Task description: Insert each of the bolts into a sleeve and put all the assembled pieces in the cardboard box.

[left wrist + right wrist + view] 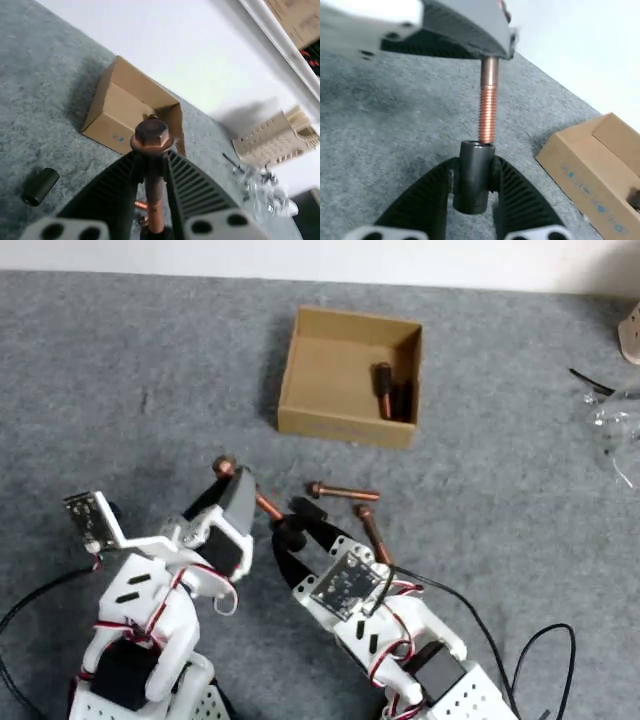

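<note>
Gripping a copper bolt [151,137] in our left tool [151,161], we see its threaded tip at the mouth of the black sleeve [473,176] clamped in our right tool [473,169], two loose bolts [342,491] [371,533] on the tabletop [120,370] nearby, two assembled pieces [384,390] in the cardboard box [345,426].

Bright, even light — a soft shadow hugs the cardboard box [340,426] — gentle throughout.
</note>
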